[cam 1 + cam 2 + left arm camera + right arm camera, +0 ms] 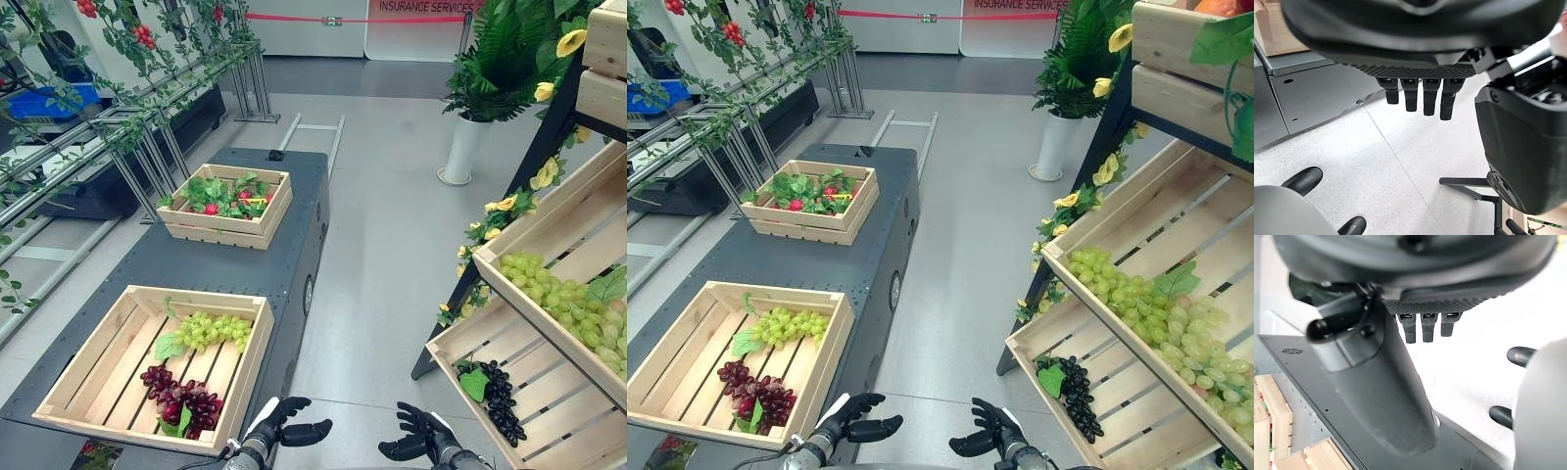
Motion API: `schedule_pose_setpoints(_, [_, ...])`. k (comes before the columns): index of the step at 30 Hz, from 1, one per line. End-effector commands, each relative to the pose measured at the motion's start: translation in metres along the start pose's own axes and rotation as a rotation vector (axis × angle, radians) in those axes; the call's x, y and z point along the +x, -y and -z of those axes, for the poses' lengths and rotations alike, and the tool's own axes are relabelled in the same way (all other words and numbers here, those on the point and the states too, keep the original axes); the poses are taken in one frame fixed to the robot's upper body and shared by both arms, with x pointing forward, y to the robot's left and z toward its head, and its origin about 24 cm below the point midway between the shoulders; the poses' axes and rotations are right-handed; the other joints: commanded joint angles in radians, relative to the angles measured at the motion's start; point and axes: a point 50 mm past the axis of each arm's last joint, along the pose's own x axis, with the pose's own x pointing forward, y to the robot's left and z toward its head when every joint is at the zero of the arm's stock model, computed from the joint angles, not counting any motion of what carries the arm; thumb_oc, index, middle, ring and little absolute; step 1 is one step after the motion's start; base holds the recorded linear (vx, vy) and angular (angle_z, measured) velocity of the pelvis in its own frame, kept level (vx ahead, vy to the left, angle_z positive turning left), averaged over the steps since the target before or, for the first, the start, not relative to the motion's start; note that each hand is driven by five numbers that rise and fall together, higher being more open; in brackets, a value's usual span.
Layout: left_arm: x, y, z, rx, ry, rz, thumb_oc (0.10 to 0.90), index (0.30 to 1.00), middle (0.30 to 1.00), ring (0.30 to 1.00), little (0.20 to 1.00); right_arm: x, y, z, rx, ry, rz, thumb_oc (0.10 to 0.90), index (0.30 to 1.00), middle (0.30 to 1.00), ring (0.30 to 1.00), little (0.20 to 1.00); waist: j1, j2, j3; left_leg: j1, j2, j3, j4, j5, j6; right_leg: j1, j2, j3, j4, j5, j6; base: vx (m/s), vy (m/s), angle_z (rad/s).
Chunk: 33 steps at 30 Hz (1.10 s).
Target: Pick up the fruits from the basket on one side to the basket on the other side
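Grapes (213, 330) lie in nearby crate (73, 367); farther crate (226, 227) perhaps strawberries.

A wooden crate (686, 323) on the dark grey cart (872, 245) holds a green grape bunch (789, 325) and a dark red grape bunch (759, 392). Farther along the cart, a smaller crate (813, 225) holds leafy greens with red fruit. On the right, slanted wooden shelves (1176, 220) carry green grapes (1156, 313) and black grapes (1075, 392). Low in the view, the left hand (857, 419) and right hand (988, 431) hang over the floor, fingers loosely extended, holding nothing.
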Motion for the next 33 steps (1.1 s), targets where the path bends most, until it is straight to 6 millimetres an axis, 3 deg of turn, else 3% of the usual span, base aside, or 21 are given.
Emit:
schedule_pose_setpoints(1, [0.016,-0.006,-0.035,-0.016,0.109,-0.055,0.8,0.9,0.9,0.9,0.9,0.011,0.003,-0.048,-0.053,0.217,0.059,0.8,0.9,0.9,0.9,0.9,-0.003,-0.012,0.021,0.029,-0.061,0.048,0.009,-0.133,0.037,0.016,-0.025,0.022,0.023,-0.043,0.04,0.0,0.0,0.0])
schedule_pose_setpoints(8, [0.017,-0.012,-0.056,-0.082,0.258,-0.133,0.8,0.9,0.9,0.9,0.9,0.012,0.002,-0.051,-0.063,0.227,0.079,0.8,0.9,0.9,0.9,0.9,-0.007,-0.004,0.021,0.032,-0.061,0.05,0.009,-0.135,0.036,0.017,-0.025,0.025,0.023,-0.045,0.039,0.0,0.0,0.0])
schedule_pose_setpoints(13, [0.014,-0.03,-0.089,-0.091,0.483,-0.224,0.8,0.9,0.9,0.9,0.9,0.011,0.005,-0.056,-0.013,0.255,0.05,0.8,0.9,0.9,0.9,0.9,-0.003,-0.001,0.026,0.032,-0.06,0.047,0.009,-0.133,0.033,0.02,-0.025,0.024,0.021,-0.043,0.038,0.0,0.0,0.0])
schedule_pose_setpoints(17, [0.006,-0.063,-0.127,-0.062,0.678,-0.319,0.8,0.9,0.9,0.9,0.9,0.009,0.016,-0.072,0.041,0.321,0.029,0.8,0.9,0.9,0.9,0.9,-0.001,0.01,0.04,0.026,-0.059,0.042,0.009,-0.124,0.031,0.012,-0.025,0.023,0.031,-0.044,0.031,-0.01,0.018,0.0])
schedule_pose_setpoints(22, [-0.007,-0.093,-0.153,-0.028,0.828,-0.456,0.8,0.9,0.9,0.9,0.9,0.005,0.019,-0.081,0.062,0.395,0.044,0.8,0.9,0.9,0.9,0.9,0.008,0.022,0.045,0.021,-0.063,0.022,0.009,-0.118,0.033,0.012,-0.032,0.009,0.032,-0.046,0.028,-0.02,0.034,0.01])
schedule_pose_setpoints(26, [-0.017,-0.111,-0.163,0.088,0.889,-0.576,0.8,0.9,0.9,0.9,0.9,0.003,0.019,-0.085,0.086,0.435,0.047,0.8,0.9,0.9,0.9,0.9,0.015,0.026,0.042,0.017,-0.068,0.005,0.009,-0.116,0.031,0.018,-0.038,-0.004,0.025,-0.047,0.028,0.0,0.025,0.06])
schedule_pose_setpoints(29, [-0.029,-0.143,-0.163,0.224,0.901,-0.691,0.8,0.9,0.9,0.9,0.9,0.0,0.02,-0.082,0.093,0.445,0.042,0.8,0.9,0.9,0.9,0.9,0.02,0.027,0.039,0.015,-0.073,-0.006,0.009,-0.112,0.029,0.023,-0.043,-0.013,0.018,-0.045,0.03,0.03,0.022,0.15])
schedule_pose_setpoints(30, [-0.038,-0.163,-0.163,0.289,0.901,-0.756,0.8,0.9,0.9,0.9,0.9,-0.002,0.021,-0.078,0.098,0.439,0.043,0.8,0.9,0.9,0.9,0.9,0.021,0.029,0.037,0.013,-0.075,-0.012,0.009,-0.112,0.028,0.025,-0.047,-0.015,0.013,-0.044,0.031,0.03,0.023,0.09])
schedule_pose_setpoints(33, [-0.048,-0.185,-0.166,0.369,0.896,-0.849,0.8,0.9,0.9,0.9,0.9,-0.004,0.024,-0.073,0.099,0.425,0.05,0.8,0.9,0.9,0.9,0.9,0.021,0.035,0.037,0.006,-0.077,-0.015,0.009,-0.108,0.027,0.022,-0.052,-0.018,0.009,-0.042,0.033,0.03,0.036,0.09])
